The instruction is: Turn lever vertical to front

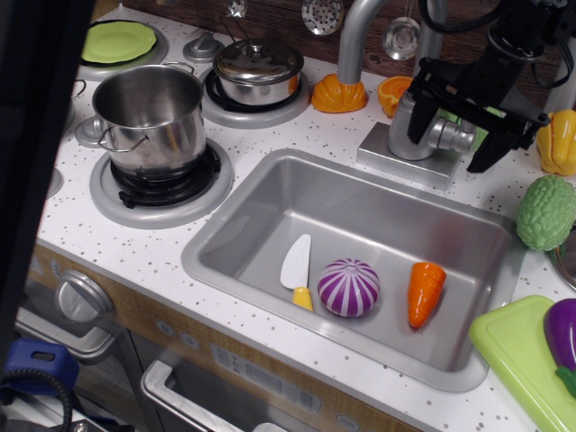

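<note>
The silver faucet body (407, 126) stands on its base behind the sink, with the tall spout pipe (355, 40) to its left. The lever (453, 137) is a short silver-grey bar sticking out to the right of the body on a stubby peg; its end is partly hidden by my fingers. My black gripper (447, 147) comes down from the upper right and is open. One finger (421, 108) lies over the faucet body and the other finger (490, 139) is just right of the lever, so the lever sits between them.
The sink (270, 211) holds a toy knife (296, 270), a purple onion (348, 287) and a carrot (425, 292). A pot (151, 117) and a lidded pan (257, 67) sit on the burners. Toy vegetables (546, 211) and a green board (517, 355) lie at the right. A dark blurred shape (31, 135) covers the left edge.
</note>
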